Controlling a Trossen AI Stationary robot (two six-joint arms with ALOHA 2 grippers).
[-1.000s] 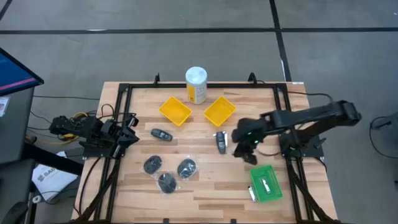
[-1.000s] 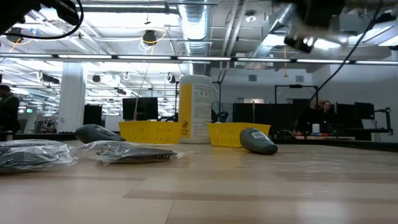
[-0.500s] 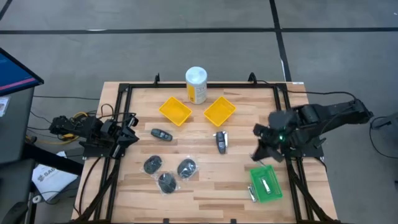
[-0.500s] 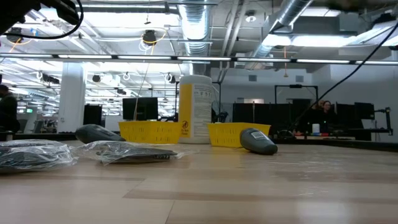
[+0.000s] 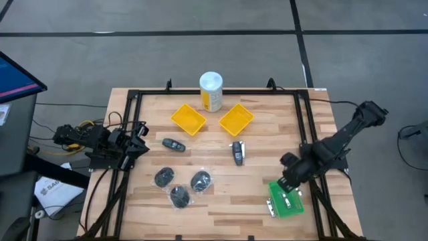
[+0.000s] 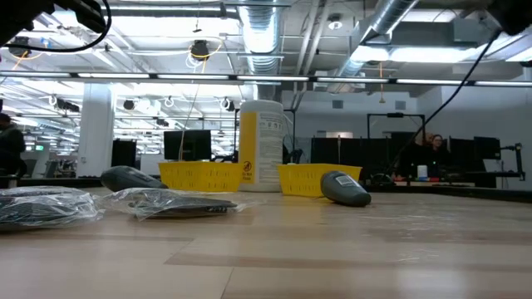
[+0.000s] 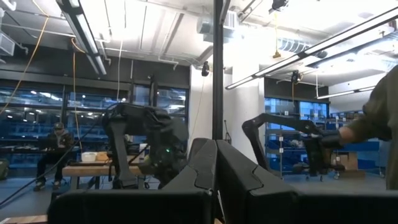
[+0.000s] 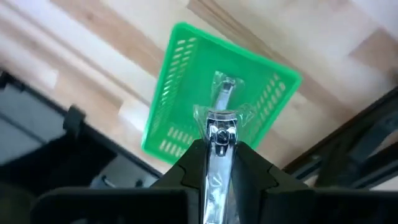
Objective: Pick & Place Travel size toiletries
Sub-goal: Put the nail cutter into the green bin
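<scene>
Two dark arms (image 5: 348, 134), black angular fingers (image 8: 258, 177).

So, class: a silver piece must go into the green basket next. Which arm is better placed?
The right. Its gripper, jaws shut on a wrapped silver clipper, hangs directly over the green basket. The left gripper waits at the far edge.

Legible text, labels, brands, numbers, signs: none.

- Yellow canister (image 6: 260, 145), white-capped, standing on the surface (image 6: 274, 249): rows of dark print on its side, too small to read.
- White sheet on the floor (image 5: 55, 193) beside the left arm's stand: dark lettering, not decipherable.
- Blue screen (image 5: 15, 79) at the picture's edge in the high view: pink band, no characters made out.
</scene>
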